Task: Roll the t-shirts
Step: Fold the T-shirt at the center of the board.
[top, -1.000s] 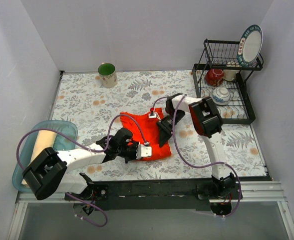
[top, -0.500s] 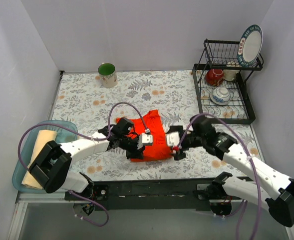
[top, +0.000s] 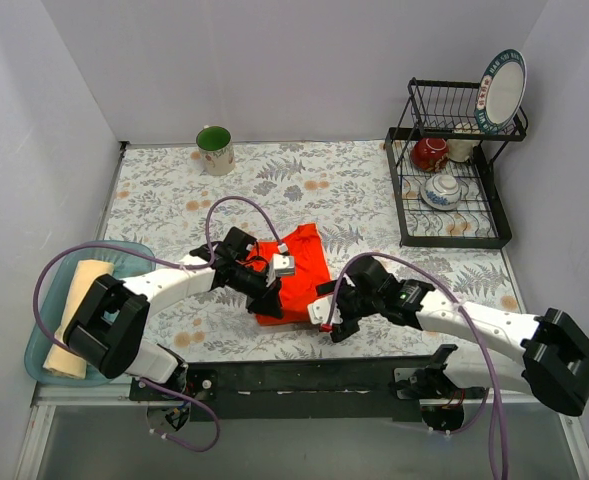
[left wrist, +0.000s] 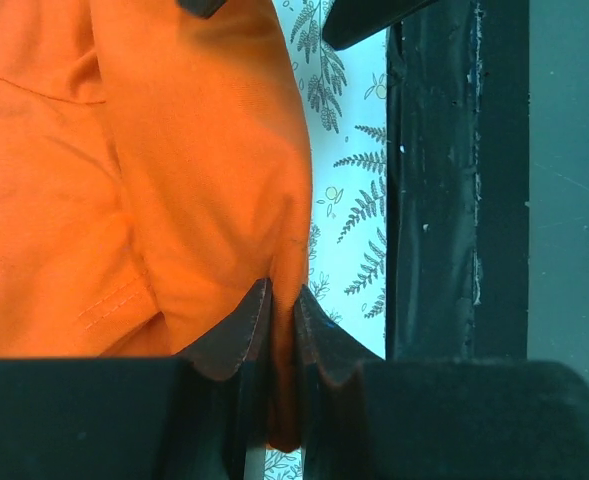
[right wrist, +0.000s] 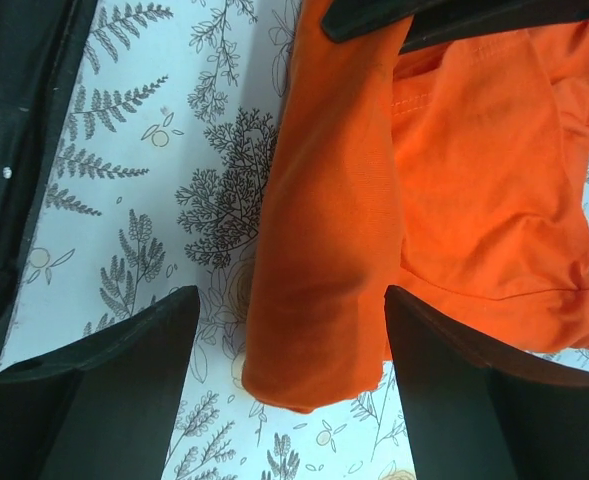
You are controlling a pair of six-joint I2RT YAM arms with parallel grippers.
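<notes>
We have the left gripper [left wrist: 282, 300] pinched tight on a thin fold of the orange-red t-shirt [top: 304, 265], which lies near the table's [top: 174, 200] front edge. The right gripper [right wrist: 289, 330] gapes wide over its folded edge, holding nothing. Risk: the fold slips or the roll skews if one side pulls alone. Soft matte knit, stitched hems.

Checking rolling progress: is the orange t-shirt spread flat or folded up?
Folded: the orange t-shirt lies as a narrow doubled-over strip, layers overlapping in both wrist views; the left gripper pinches one edge.
</notes>
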